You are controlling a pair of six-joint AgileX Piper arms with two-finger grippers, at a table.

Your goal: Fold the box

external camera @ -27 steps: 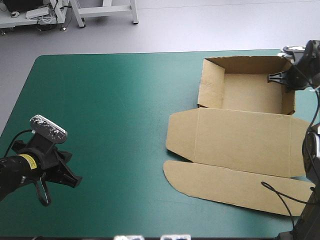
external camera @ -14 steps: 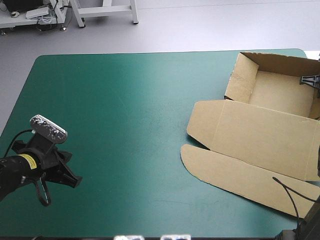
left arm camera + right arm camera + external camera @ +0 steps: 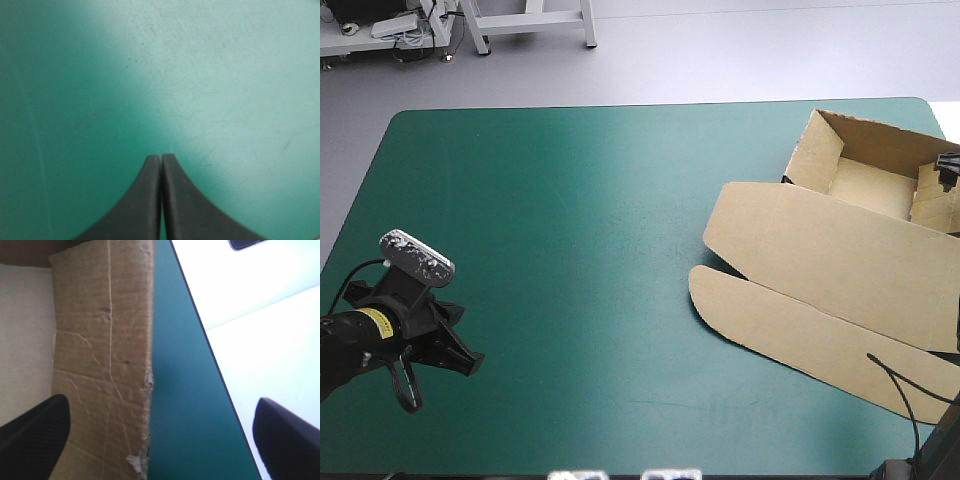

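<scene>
Crowding the right edge, perhaps overhanging, the box (image 3: pixel 820 260) leaves leftward table (image 3: pixel 570 220) open.

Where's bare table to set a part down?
Free: the middle and far-left of the teal-green cover, between the shut black-fingered left gripper and the brown cardboard box. Crowded: the right side, where the box's tray and lid spread; the open right gripper straddles its wall.

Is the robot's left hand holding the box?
No, the left hand is shut with only teal-green cover around it; the box lies far off.
</scene>
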